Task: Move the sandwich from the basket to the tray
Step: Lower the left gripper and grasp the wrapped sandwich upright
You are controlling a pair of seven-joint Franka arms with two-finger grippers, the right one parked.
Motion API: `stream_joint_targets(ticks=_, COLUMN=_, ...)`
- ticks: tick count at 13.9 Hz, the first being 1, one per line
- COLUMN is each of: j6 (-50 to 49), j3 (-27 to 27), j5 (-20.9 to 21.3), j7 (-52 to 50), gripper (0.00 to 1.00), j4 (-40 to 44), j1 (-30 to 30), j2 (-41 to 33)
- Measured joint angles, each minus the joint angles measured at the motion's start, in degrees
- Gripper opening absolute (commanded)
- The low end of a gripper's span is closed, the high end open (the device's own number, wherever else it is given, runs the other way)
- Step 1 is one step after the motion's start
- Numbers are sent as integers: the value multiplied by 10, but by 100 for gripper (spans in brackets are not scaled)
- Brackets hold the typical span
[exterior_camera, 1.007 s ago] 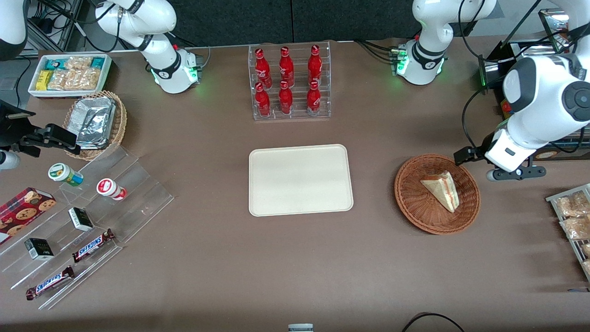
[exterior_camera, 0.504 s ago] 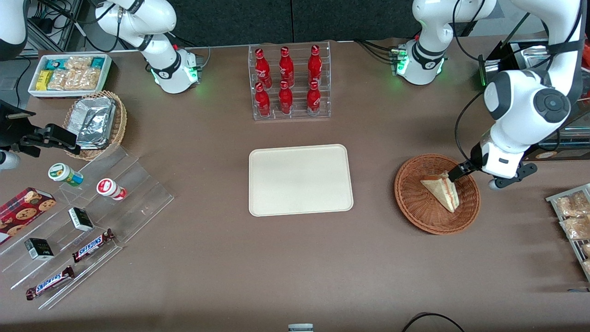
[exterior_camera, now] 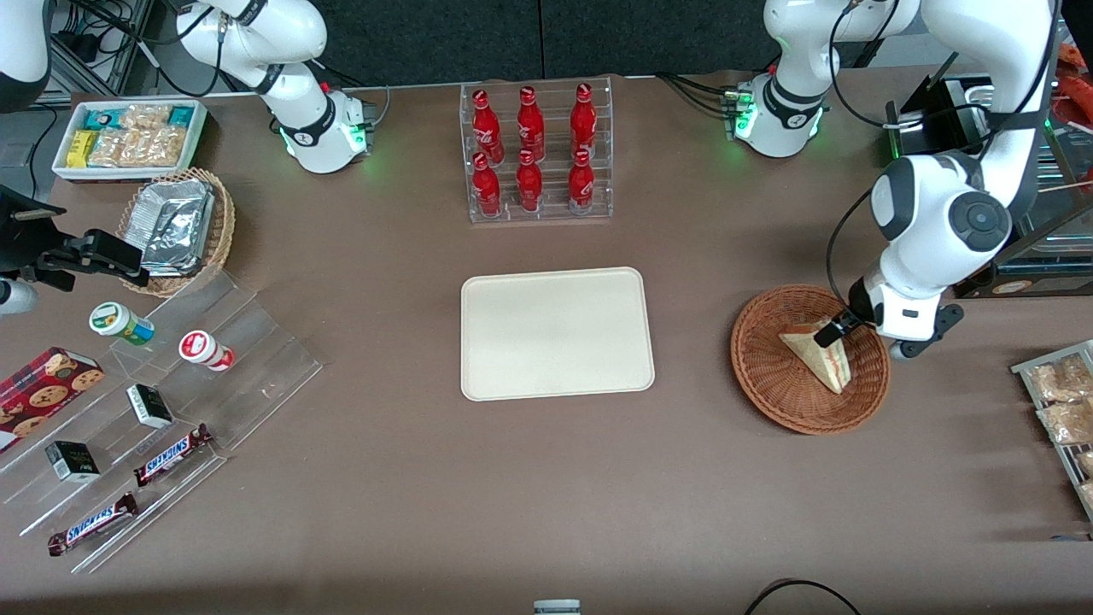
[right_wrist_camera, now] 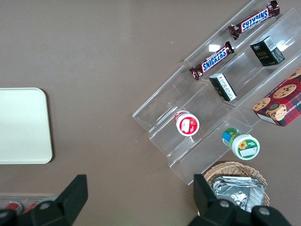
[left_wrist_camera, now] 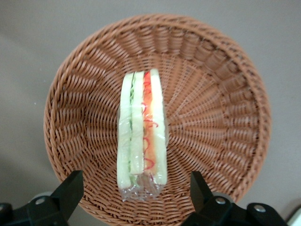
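Observation:
The sandwich point(exterior_camera: 818, 356) point(left_wrist_camera: 142, 132), a clear-wrapped wedge of pale bread with red, orange and green layers, lies in the reddish-brown wicker basket point(exterior_camera: 768, 376) point(left_wrist_camera: 221, 122). My gripper point(exterior_camera: 841, 329) point(left_wrist_camera: 136, 186) hangs just above the basket over the sandwich's wider end. It is open, one black finger on each side of the sandwich, well apart from it. The cream tray point(exterior_camera: 557, 332) lies flat at the table's middle, beside the basket, with nothing on it.
A clear rack of red bottles point(exterior_camera: 535, 152) stands farther from the front camera than the tray. Snack packets point(exterior_camera: 1059, 401) lie at the working arm's end. A tan basket of foil packets point(exterior_camera: 178, 229) and an acrylic shelf of snacks point(exterior_camera: 145, 410) sit toward the parked arm's end.
My gripper has come down and now hangs over the sandwich. The sandwich, basket and tray have not moved.

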Motion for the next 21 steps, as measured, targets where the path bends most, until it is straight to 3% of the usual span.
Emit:
stream_joint_targets(ticks=8, j6=42, j3=0, j5=0, j7=-2, gripper=97, j4=-12, j1=0, j2=27)
stream_joint_targets(ticks=9, j6=45, j3=0, j5=0, j7=-3, gripper=85, j4=-12, j1=0, j2=31)
stream_joint_targets(ticks=11, j6=48, j3=0, j5=0, j7=-7, gripper=38, j4=-12, j1=0, j2=37)
stream_joint_targets(ticks=13, j6=49, j3=0, j5=0, j7=-17, gripper=7, j4=-12, j1=0, j2=40)
stream_joint_targets(ticks=14, j6=49, j3=0, j5=0, j7=-19, gripper=0, j4=-12, j1=0, j2=40)
stream_joint_targets(ticks=21, j6=51, j3=-11, j5=0, j7=-30, gripper=0, j4=-9, j1=-4, j2=47)
